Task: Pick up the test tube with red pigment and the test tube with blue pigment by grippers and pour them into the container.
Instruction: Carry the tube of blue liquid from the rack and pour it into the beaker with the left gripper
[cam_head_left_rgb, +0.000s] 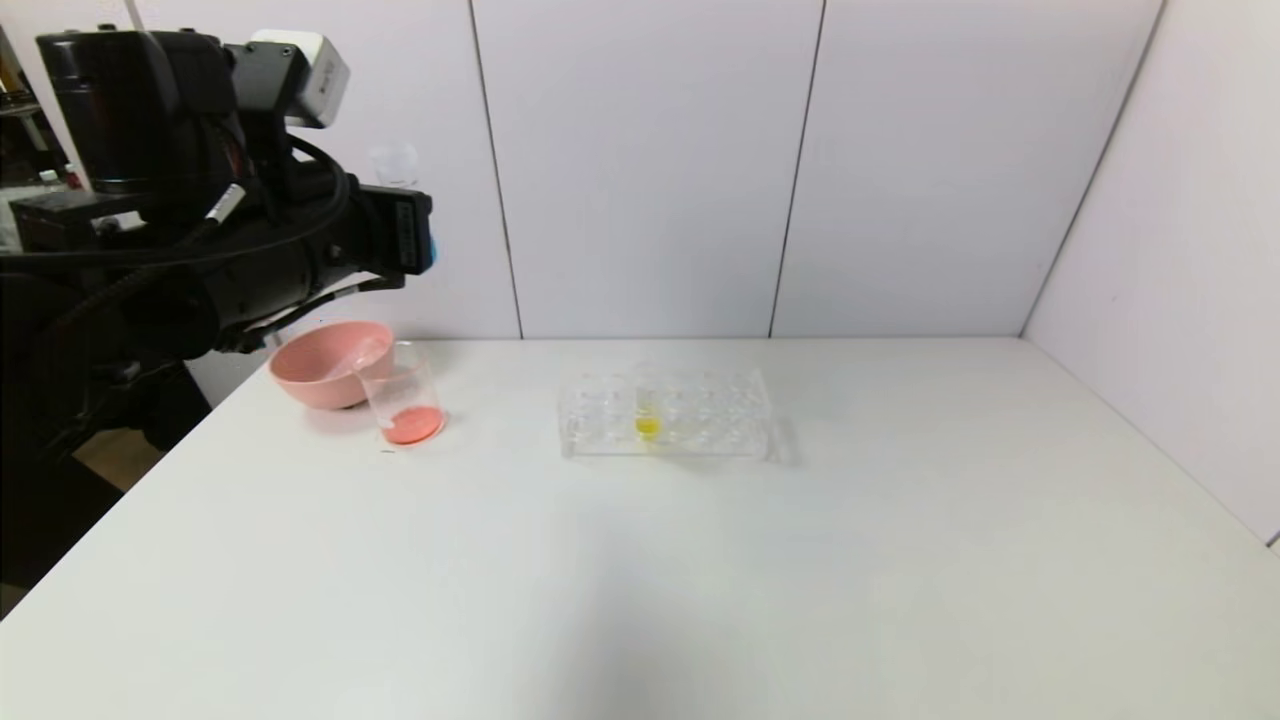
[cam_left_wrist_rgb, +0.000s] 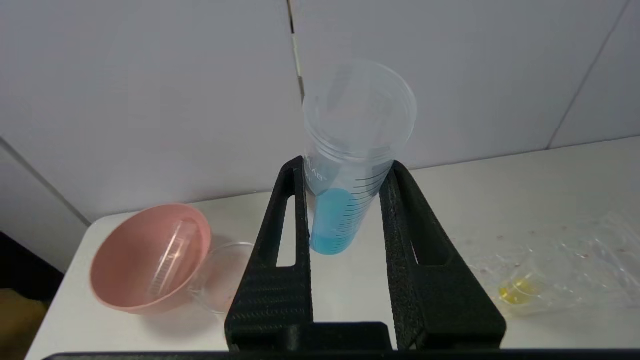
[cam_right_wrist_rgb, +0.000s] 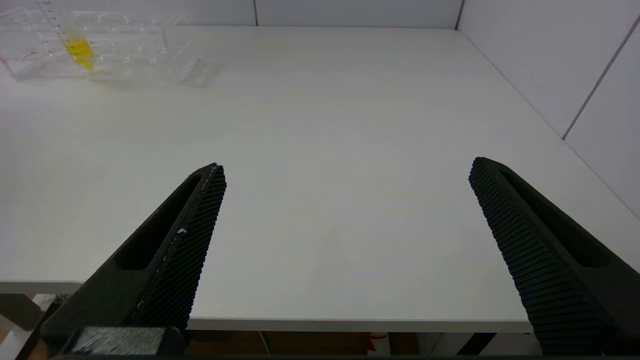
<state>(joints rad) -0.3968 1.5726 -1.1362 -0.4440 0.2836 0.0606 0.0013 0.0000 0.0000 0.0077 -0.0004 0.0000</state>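
Blue-pigment test tube (cam_left_wrist_rgb: 345, 200), clamped between left tool (cam_left_wrist_rgb: 345, 172) fingers

My left gripper (cam_left_wrist_rgb: 345, 172) is raised high at my left side, fingers (cam_left_wrist_rgb: 287, 220) clamped tight. My right gripper (cam_right_wrist_rgb: 345, 172) sits low with its fingers (cam_right_wrist_rgb: 197, 215) spread wide apart.

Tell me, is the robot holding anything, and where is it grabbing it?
The left gripper pinches the blue tube around its middle, just above the liquid. The right gripper holds nothing.
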